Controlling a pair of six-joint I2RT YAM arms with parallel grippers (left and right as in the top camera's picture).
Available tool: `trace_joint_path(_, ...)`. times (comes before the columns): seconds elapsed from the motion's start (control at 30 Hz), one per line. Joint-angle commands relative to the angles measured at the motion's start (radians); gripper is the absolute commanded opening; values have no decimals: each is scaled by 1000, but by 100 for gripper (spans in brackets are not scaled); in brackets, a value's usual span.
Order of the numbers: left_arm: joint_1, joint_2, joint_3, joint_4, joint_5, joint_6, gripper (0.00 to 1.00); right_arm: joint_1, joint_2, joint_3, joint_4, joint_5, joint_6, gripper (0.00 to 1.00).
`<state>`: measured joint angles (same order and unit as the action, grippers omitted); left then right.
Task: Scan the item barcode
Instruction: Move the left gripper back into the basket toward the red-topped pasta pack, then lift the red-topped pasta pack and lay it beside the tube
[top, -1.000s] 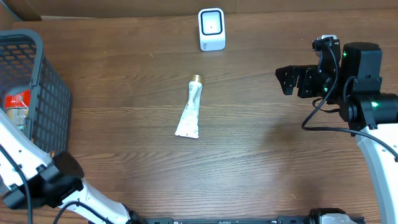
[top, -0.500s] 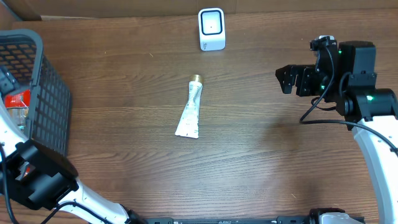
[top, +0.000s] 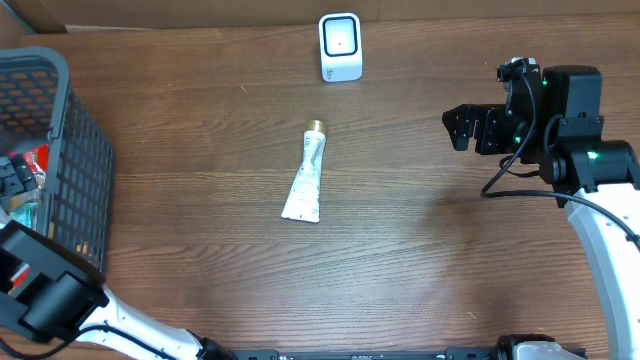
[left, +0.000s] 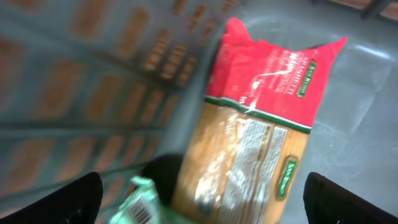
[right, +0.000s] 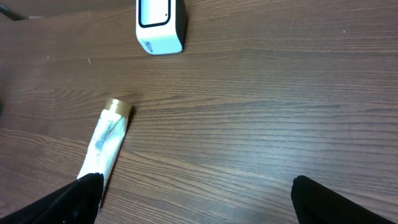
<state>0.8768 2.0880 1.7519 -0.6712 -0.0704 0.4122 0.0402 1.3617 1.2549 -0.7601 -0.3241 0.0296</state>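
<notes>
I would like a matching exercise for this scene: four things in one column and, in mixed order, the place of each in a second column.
1. tube
2. scanner
3. basket
4. red packet

a. at the far edge of the table
b. inside the basket
c. at the left side of the table
d. lying flat, mid-table

Pairs: 1-d, 2-a, 3-c, 4-b.

Open tabletop (top: 400, 250) around tube (top: 304, 180) (basket (top: 85, 170) far left)
</notes>
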Motion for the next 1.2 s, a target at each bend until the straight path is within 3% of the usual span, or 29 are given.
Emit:
trace_joint_path(0.0, -5, 57, -20, 7, 34, 40, 92, 5, -3, 27, 2, 9, -3, 99)
trace_joint_path(0.33, -5, 193, -21, -36, 18, 7, 86, 5, -3, 27, 2, 9, -3, 99)
trace_joint_path(0.43, -5, 233, -21, -69, 18, -1, 79, 5, -3, 27, 2, 9, -3, 99)
trace_joint_path(0.5, -6, 255, -21, -91, 18, -2, 67, 5, -3, 27, 2, 9, -3, 99)
trace_joint_path(0.57, -8, 263, -21, -102, 18, -25, 48, 5, -3, 27, 2, 9, -3, 99)
trace_joint_path(0.63, -9, 261, -20, -101, 18, -59, 20, 5, -3, 27, 3, 9, -3, 99)
trace_joint_path(0.7, -13, 256, -17, -100, 18, -81, 4, 5, -3, 27, 3, 9, -3, 99)
trace_joint_path(1.17, -136, 61, 289, -198, 19, -96, 4, 5, -3, 27, 6, 9, -3, 99)
